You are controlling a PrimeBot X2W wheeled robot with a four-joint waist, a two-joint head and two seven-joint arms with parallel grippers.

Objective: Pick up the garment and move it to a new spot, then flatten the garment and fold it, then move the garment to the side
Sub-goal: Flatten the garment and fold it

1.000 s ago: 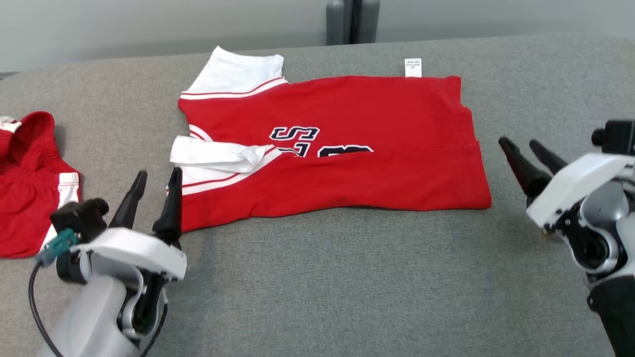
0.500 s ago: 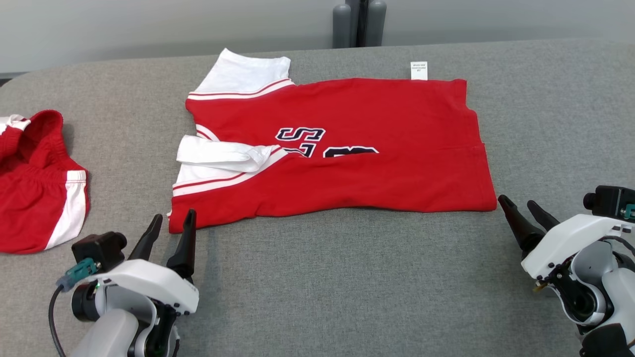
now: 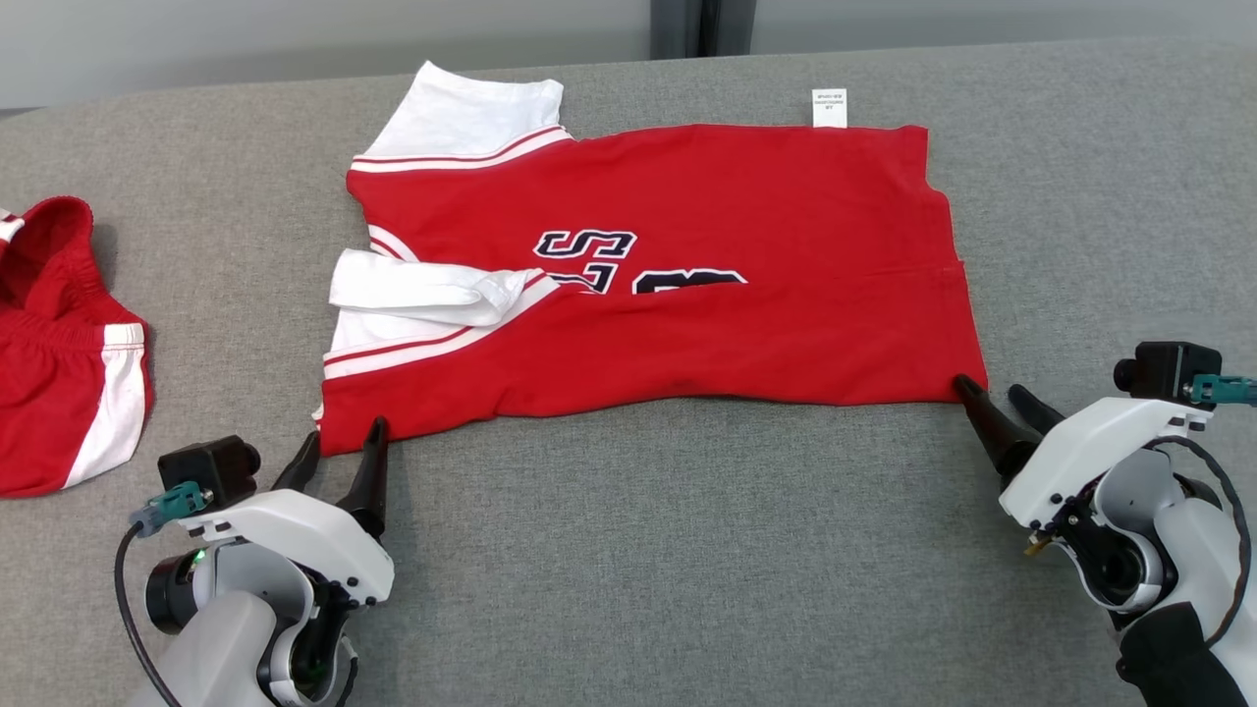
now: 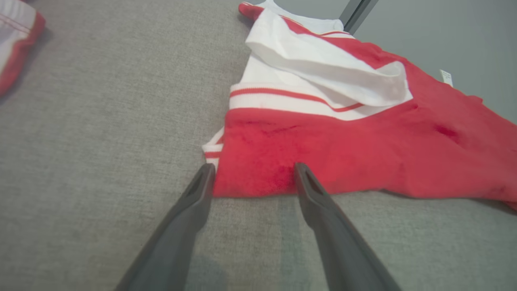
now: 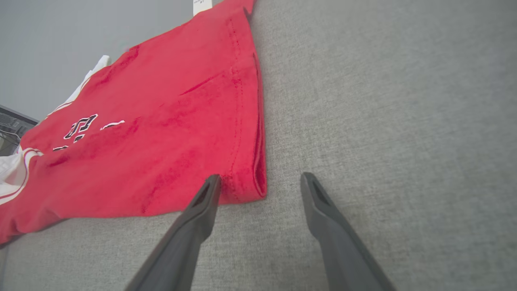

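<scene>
1 jersey (image 3: 687, 324) | 1 shorts (image 3: 59, 393) | left gripper (image 3: 344, 432), right gripper (image 3: 990, 386): both spread wide, holding nothing

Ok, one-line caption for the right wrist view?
Right gripper, jaws open, poised at the near corner of the red jersey on the grey surface.

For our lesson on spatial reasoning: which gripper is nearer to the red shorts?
Left. The left gripper sits just right of the shorts, at the near-left corner of the jersey; the right gripper is across at its near-right corner.
</scene>
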